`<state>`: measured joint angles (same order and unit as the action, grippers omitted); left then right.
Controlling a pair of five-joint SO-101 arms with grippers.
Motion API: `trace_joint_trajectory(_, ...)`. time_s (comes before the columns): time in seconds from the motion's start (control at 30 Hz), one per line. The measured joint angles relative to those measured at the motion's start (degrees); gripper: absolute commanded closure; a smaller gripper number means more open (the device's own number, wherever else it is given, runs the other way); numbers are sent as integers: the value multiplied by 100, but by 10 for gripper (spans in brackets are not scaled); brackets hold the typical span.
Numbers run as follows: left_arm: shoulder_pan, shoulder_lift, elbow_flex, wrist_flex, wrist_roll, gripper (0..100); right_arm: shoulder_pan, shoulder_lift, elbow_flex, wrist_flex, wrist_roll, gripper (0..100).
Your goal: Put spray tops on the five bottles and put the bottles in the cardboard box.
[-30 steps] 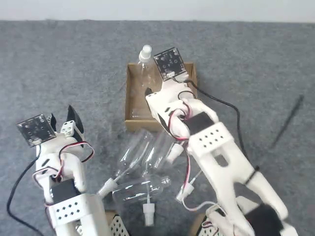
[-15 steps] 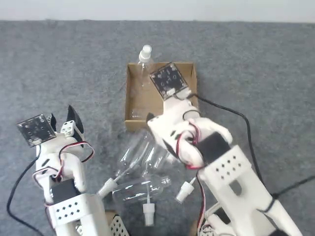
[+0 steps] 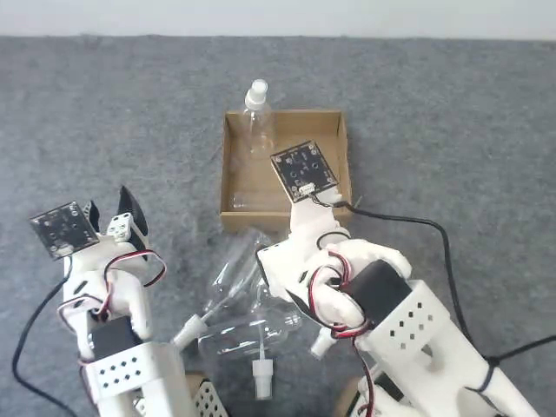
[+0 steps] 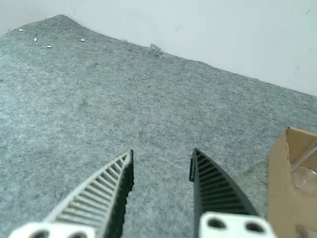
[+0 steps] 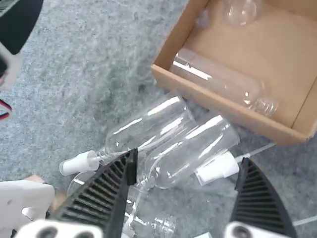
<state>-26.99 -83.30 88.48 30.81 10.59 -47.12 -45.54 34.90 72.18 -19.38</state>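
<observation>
Right gripper (image 5: 188, 158): fingers spread wide, nothing held, hanging over the grey carpet (image 3: 452, 113).

Directly beneath it two clear bottles lie side by side, touching.
- First bottle (image 5: 148, 126): under one finger, with a fitted spray top (image 5: 79, 162) in white on its neck.
- Second bottle (image 5: 195, 146): below the gap between the fingertips.
- Loose spray top (image 5: 217, 168): lies against the second bottle near the other finger, thin tube trailing away. It looks unattached, though the neck is hard to make out.
- Third bottle (image 5: 148, 224): lies back toward the wrist, neck open.

Cardboard box (image 5: 223, 106): just beyond the right fingertips, open side up.
- Flat bottle (image 5: 218, 79): lies inside along the wall nearest the gripper, no top on it.
- Upright bottle (image 3: 258, 122): stands at the box's far wall, white top on.

Left gripper (image 4: 162, 153): fingers parted, empty, above bare carpet, well apart from the bottles. The box sits ahead of it and off to its right.
</observation>
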Motion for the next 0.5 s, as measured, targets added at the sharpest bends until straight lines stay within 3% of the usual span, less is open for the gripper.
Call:
trace_joint_trajectory(0.2, 0, 0, 0, 0, 0, 823, 0, 158, 360, -255, -273, 738)
trace_joint_trajectory(0.5, 0, 0, 0, 0, 0, 823, 44, 1776, 360, -1266, -527, 738)
